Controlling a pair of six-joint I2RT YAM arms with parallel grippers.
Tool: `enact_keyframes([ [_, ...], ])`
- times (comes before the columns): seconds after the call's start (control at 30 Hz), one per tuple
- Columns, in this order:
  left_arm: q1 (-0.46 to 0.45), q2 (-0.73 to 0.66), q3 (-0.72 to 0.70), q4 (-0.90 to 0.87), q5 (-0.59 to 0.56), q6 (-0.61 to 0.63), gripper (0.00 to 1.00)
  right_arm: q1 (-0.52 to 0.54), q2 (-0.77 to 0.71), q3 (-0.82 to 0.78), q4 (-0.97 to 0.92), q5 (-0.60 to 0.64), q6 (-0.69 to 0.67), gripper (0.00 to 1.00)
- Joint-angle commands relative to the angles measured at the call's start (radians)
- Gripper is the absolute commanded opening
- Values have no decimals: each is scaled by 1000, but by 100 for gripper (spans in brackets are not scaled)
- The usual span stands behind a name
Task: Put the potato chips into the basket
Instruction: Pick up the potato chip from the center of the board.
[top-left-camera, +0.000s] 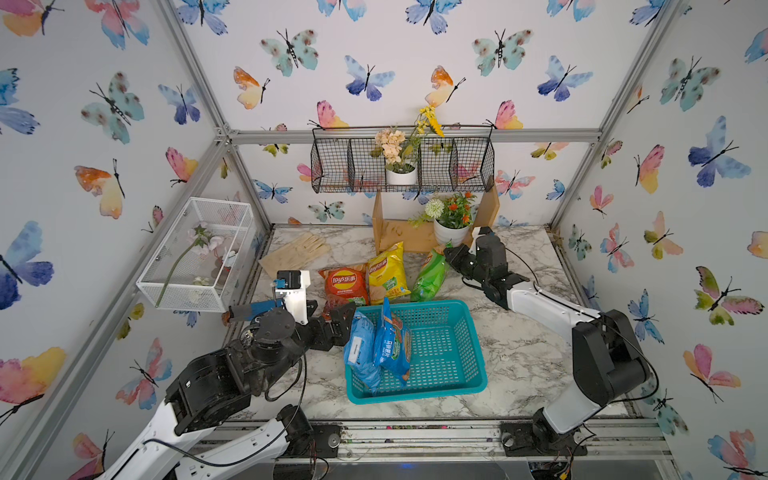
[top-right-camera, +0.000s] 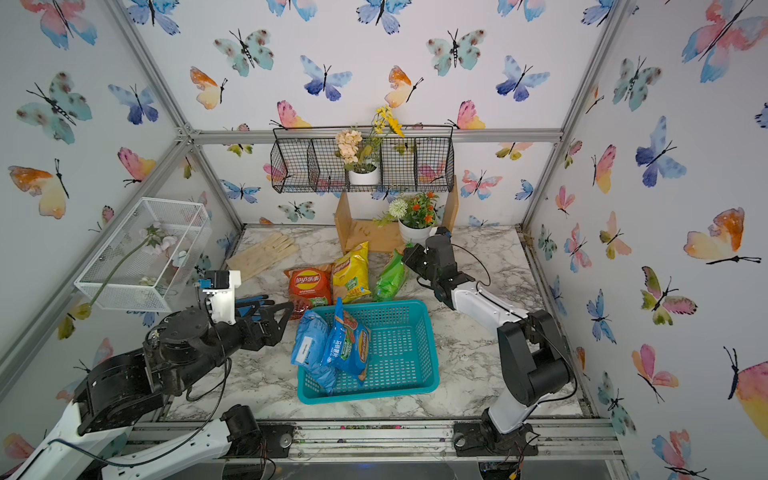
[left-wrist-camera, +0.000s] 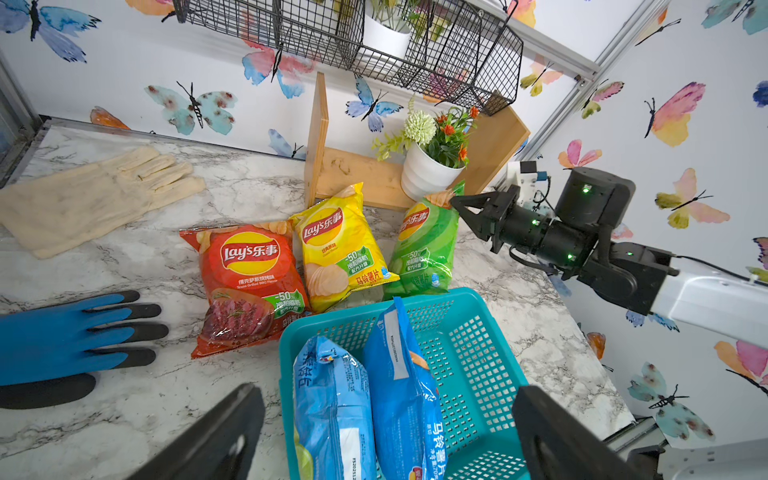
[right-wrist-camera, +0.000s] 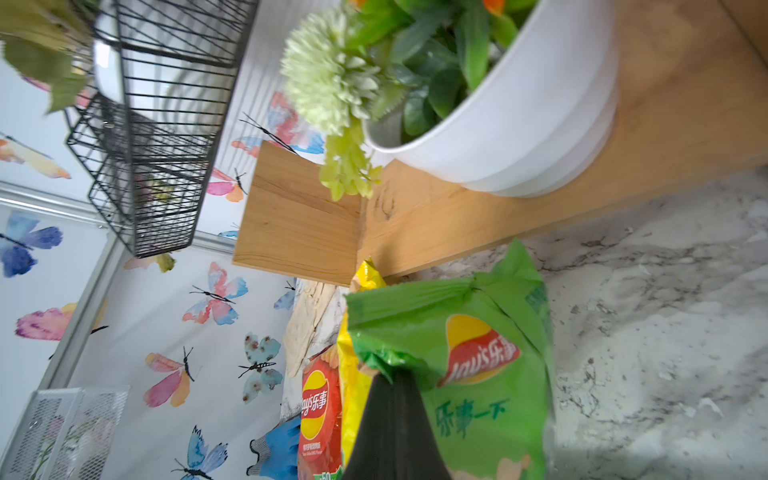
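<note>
in both top views the right pincer (top-left-camera: 448, 252) is clamping shut on the far end of the green bag (top-left-camera: 430, 277), beyond the teal basket (top-left-camera: 415, 394) where two blue bags (top-left-camera: 395, 345) are standing. in the left wrist view the left pincer (left-wrist-camera: 386, 392) is gaping wide, empty. in the right wrist view the green bag's crimped edge is being pinched.

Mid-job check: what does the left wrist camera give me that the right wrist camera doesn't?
Only left wrist: the teal basket holding two blue bags, and the right gripper seen from the side at the green bag's top edge. Only right wrist: a close look at the shut jaws pinching that crumpled edge, plus the white mesh box. Both: red bag, yellow bag, green bag, wooden shelf, potted plant.
</note>
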Motion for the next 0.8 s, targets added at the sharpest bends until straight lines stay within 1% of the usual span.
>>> enact_keyframes([
  [0.0, 3, 16, 27, 22, -9, 36, 99, 4, -79, 2, -51, -16, -94, 2],
  [0.13, 3, 46, 55, 26, 3, 58, 99, 4, -148, 20, -116, -20, -193, 2],
  [0.3, 3, 92, 99, 28, 34, 84, 99, 4, -210, 61, -213, -83, -307, 2],
  [0.43, 3, 143, 143, 25, 83, 93, 99, 4, -269, 86, -283, -163, -407, 2],
  [0.6, 3, 232, 211, 17, 174, 80, 99, 4, -329, 115, -359, -295, -528, 2],
  [0.7, 4, 293, 260, 11, 230, 76, 99, 4, -352, 138, -417, -396, -593, 2],
  [0.77, 4, 330, 292, 10, 264, 107, 99, 4, -369, 149, -452, -468, -622, 2],
])
